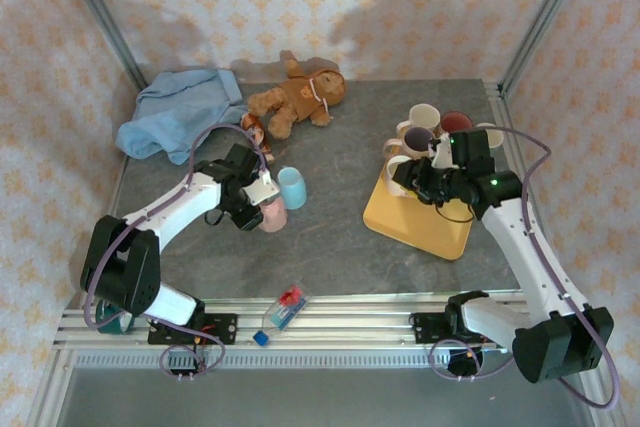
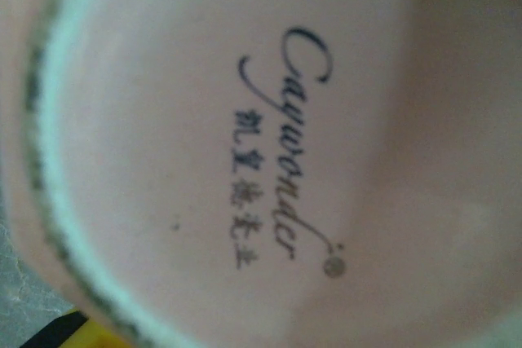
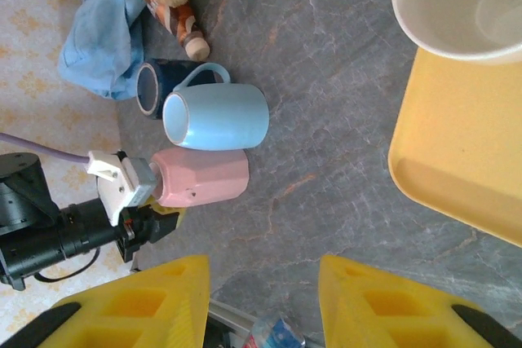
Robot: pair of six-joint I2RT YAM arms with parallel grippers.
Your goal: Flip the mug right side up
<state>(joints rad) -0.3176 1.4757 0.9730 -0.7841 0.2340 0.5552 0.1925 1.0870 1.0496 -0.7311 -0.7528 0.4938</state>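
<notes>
Small packet point(image 1: 285, 307) sits at the near rail. Faceted pink mug point(image 3: 202, 177) stands upside down mid-table, left gripper point(image 1: 260, 214) at its base, grip can't tell, glossy blue mug point(image 3: 218, 116) upside down just beside. Right gripper point(image 3: 261, 299) spread, empty, over the yellow tray point(image 1: 420, 225); plush bear point(image 1: 300, 97) and blue cloth point(image 1: 175, 117) at the back.

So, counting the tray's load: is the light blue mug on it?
No, the light blue mug sits on the table, beside the pink mug.

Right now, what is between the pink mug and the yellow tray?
Nothing. The grey table is bare between the pink mug and the yellow tray, as the right wrist view shows.
</notes>
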